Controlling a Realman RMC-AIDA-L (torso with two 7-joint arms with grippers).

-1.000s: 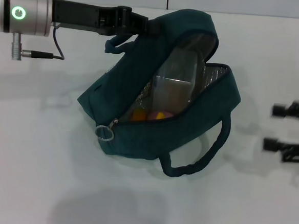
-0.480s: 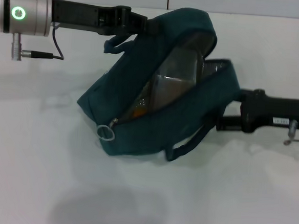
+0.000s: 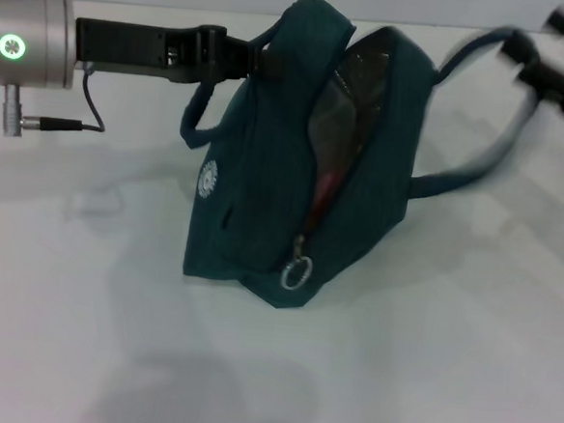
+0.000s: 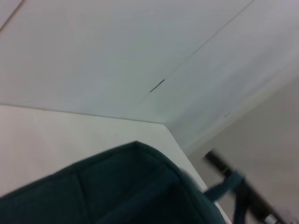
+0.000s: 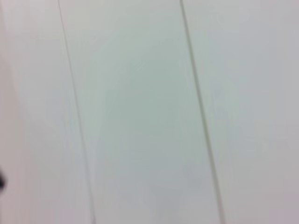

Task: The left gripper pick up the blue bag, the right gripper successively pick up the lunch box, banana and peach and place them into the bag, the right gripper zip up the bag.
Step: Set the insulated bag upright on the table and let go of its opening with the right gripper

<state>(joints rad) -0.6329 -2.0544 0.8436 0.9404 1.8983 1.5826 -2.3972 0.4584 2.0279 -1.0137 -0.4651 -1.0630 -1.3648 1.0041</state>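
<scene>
The blue bag (image 3: 264,191) stands upright on the white table, its top seam held by my left gripper (image 3: 259,60), which is shut on it. The bag's fabric (image 4: 117,191) fills the lower part of the left wrist view. Through the open zipper I see the clear lunch box (image 3: 345,109) and a reddish sliver (image 3: 324,190) below it; banana and peach cannot be told apart. A ring zipper pull (image 3: 297,273) hangs at the bag's lower front. My right gripper (image 3: 550,42) is blurred at the far right, with the bag's handle (image 3: 502,111) stretched up to it.
The white table (image 3: 465,360) spreads around the bag, with its back edge just behind the bag's top. A second handle loop (image 3: 194,118) hangs on the bag's left side. The right wrist view shows only pale panels.
The bag has swung from lying tilted to standing upright, and its opening has narrowed. My right gripper rose from beside the bag to the upper right, drawing the handle taut. The left gripper kept its hold.
</scene>
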